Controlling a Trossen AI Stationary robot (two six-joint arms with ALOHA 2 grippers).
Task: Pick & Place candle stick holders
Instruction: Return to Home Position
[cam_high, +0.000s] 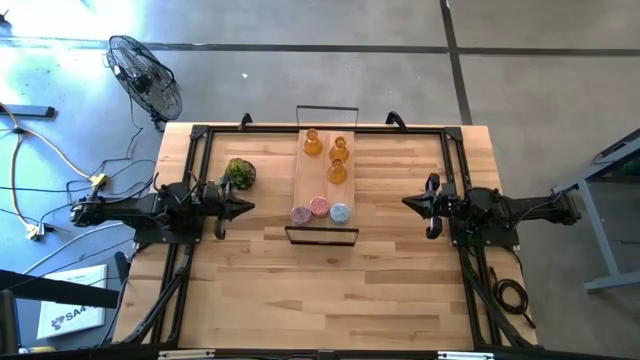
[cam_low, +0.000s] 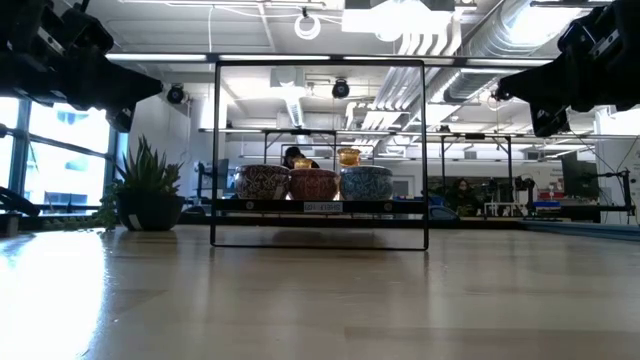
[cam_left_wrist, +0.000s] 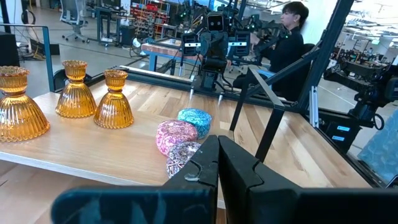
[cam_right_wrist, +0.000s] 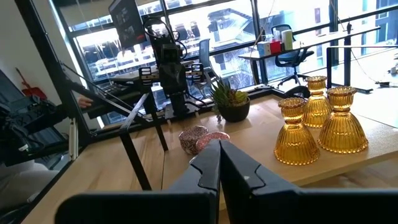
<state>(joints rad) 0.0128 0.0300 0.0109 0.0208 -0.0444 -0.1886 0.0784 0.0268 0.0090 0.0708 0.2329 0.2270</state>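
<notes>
Left gripper closed, well off shelf edge | right gripper closed, likewise

A wooden table carries a light wooden shelf in a black wire frame. Three amber glass holders stand upright, clustered at the shelf's far end in the high view. Two pink holders and a light-blue holder sit side by side at its near end. A potted plant stands on the table, just off the shelf's left side.
</notes>
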